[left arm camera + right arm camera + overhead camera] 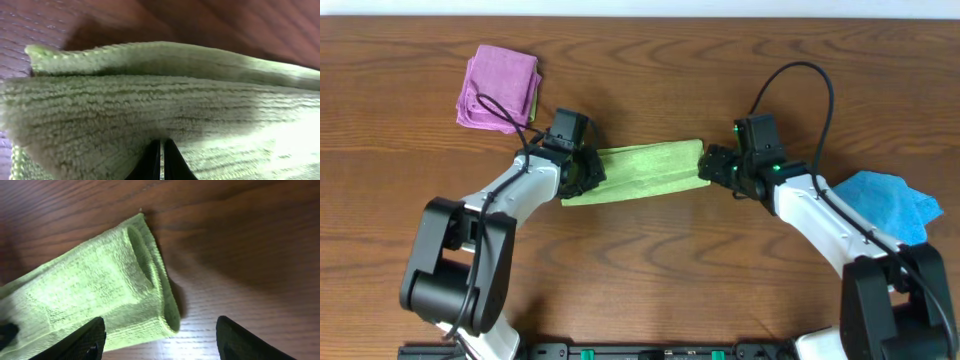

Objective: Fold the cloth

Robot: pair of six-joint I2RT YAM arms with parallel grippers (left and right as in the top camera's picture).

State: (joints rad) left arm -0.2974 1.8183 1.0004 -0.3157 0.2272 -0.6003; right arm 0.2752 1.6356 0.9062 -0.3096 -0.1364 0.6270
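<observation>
The cloth (635,172) lies mid-table as a long folded strip running left to right, its layers showing as a rolled loop at the right end in the right wrist view (100,285). The left gripper (582,172) pinches the strip's left end, its fingers (152,162) nearly together on top of the cloth. The right gripper (712,165) sits at the other end, its fingers spread wide and gripping nothing. A purple cloth (498,88) lies far left on the table (650,60), a blue cloth (885,205) at the right.
</observation>
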